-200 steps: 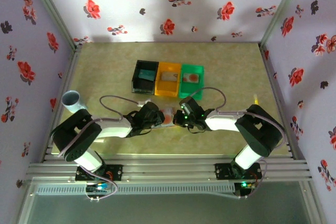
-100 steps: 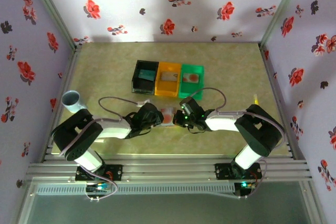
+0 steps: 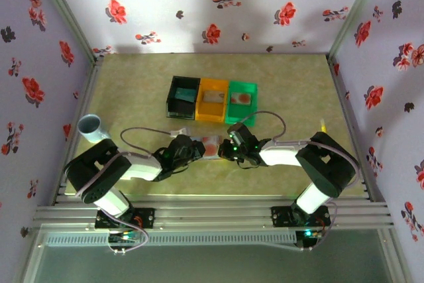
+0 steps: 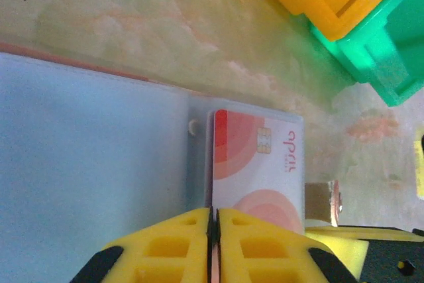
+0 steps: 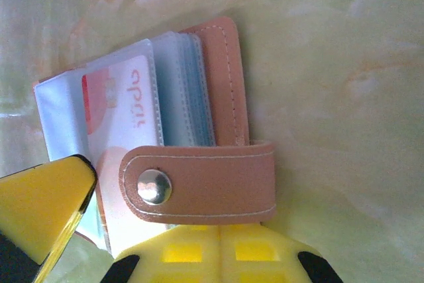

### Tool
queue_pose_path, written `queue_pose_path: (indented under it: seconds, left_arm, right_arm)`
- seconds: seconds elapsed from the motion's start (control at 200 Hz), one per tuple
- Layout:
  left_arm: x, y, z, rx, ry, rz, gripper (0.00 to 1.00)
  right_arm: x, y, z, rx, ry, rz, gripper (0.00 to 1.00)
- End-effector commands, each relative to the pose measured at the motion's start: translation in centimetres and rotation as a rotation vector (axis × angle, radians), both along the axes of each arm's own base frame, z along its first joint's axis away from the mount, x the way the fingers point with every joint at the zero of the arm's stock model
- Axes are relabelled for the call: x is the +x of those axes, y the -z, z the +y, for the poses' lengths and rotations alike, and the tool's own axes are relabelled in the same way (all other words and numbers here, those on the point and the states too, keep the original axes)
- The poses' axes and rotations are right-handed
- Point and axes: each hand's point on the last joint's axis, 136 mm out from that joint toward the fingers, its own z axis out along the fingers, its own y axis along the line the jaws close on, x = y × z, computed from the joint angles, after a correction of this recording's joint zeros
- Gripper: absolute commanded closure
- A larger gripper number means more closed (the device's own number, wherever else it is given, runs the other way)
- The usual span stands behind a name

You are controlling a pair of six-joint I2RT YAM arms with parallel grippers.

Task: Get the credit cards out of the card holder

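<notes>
Extracting: left gripper [image 4: 213, 243] closed at 6 o'clock edge of pale orange-spotted plastic card [image 4: 255, 170] (grip unclear), right gripper [image 5: 218, 256] closed by brownish-pink leather card holder [image 5: 225, 77]; nxt prob.: slide 1 card out.

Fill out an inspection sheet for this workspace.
Surface: beige marbled table; no spills seen.
Job's things: card holder lies open between the grippers, with its clasp tab lying across it. A pale card with orange-red pattern sits in a clear sleeve.
Clutter: black bin, orange bin and green bin in a row behind, each with a small item inside. Blue-grey cup at the left edge.
Grippers: left gripper shut at the card's near edge. Right gripper shut by the clasp tab. What either pinches is unclear.
Cables: grey cable loops over the left arm, another over the right.
Surroundings: floral walls; metal rail in front.
</notes>
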Motion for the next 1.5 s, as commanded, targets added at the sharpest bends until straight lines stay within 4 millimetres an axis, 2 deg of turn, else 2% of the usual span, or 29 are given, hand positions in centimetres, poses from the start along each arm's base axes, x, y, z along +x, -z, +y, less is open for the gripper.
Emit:
queue_pose_path:
  seconds: [0.0, 0.13, 0.44, 0.83, 1.195, 1.495]
  left_arm:
    - [0.1, -2.9, -1.6, -0.113, 0.050, -0.066, 0.90]
    - [0.0, -3.2, -1.8, -0.130, 0.063, -0.078, 0.92]
    - [-0.4, -3.6, -3.1, -0.200, 0.120, -0.093, 0.89]
    - [-1.1, -2.8, -4.0, -0.229, 0.174, -0.062, 0.82]
    - [-1.7, -1.3, -3.7, -0.175, 0.195, -0.019, 0.82]
    - [-1.9, -0.7, -3.4, -0.115, 0.215, -0.004, 0.83]
  right_arm:
    - [-0.6, 1.3, -0.5, -0.016, 0.003, 0.036, 1.00]
    - [-0.6, 1.2, -0.4, -0.013, 0.003, 0.035, 1.00]
    - [-0.6, 1.1, -0.3, -0.007, -0.001, 0.034, 1.00]
    - [-0.6, 1.0, -0.4, -0.007, -0.003, 0.030, 1.00]
    - [-0.6, 0.8, -0.3, -0.009, -0.008, 0.029, 1.00]
    - [-0.5, 0.8, -0.3, -0.009, -0.008, 0.029, 1.00]
